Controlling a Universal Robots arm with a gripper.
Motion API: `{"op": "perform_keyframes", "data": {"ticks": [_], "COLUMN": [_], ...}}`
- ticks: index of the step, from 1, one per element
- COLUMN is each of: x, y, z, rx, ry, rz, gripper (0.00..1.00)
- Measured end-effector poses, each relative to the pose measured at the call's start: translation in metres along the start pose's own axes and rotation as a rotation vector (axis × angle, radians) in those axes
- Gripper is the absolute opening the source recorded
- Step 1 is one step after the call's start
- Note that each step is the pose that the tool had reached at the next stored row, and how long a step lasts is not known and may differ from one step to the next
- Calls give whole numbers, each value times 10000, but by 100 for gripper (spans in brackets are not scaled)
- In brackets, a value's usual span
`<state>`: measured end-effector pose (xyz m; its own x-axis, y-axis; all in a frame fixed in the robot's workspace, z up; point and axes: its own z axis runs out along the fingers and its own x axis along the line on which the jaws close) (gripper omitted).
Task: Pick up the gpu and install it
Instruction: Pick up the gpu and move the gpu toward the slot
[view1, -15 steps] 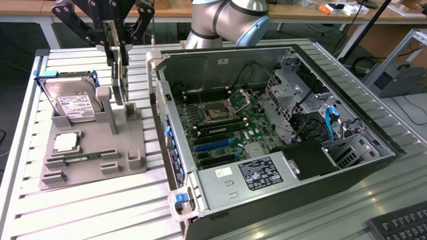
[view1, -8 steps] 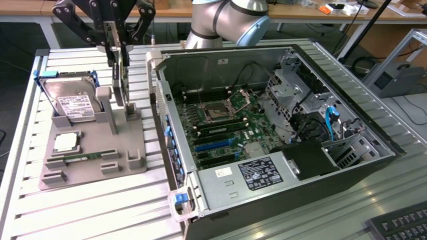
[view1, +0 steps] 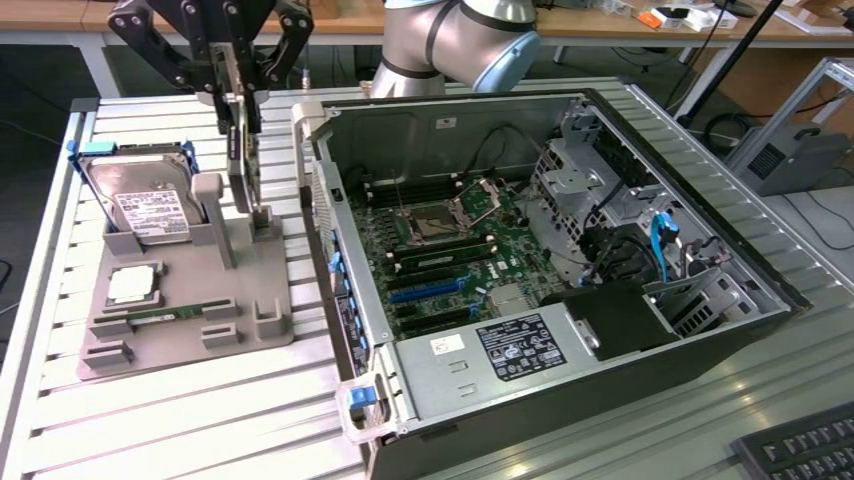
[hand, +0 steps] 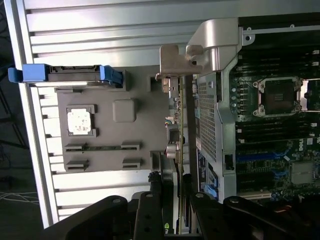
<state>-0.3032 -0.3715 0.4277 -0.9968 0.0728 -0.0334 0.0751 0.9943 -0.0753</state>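
1. The gripper (view1: 231, 98) is clamped on the gpu (view1: 242, 165), which hangs upright over the gray holder (view1: 187, 300), toward the table's (view1: 200, 430) far edge.
2. It might bump the case (view1: 315, 180) wall just beside it, then tilt or slip.

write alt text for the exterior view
A robot gripper grips an upright graphics card at a grey parts holder, on the exterior view's left of an open computer case with its motherboard exposed. A hard drive leans in the holder.
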Motion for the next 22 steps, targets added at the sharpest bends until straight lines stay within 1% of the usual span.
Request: {"op": "perform_keyframes", "data": {"ticks": [5,22], "x": [-21,-83], "y": [-4,-11], "z": [1,3], "rx": [24,77], "ry": [-1,-5], "rz": [-1,-3], "gripper": [27,27]}}
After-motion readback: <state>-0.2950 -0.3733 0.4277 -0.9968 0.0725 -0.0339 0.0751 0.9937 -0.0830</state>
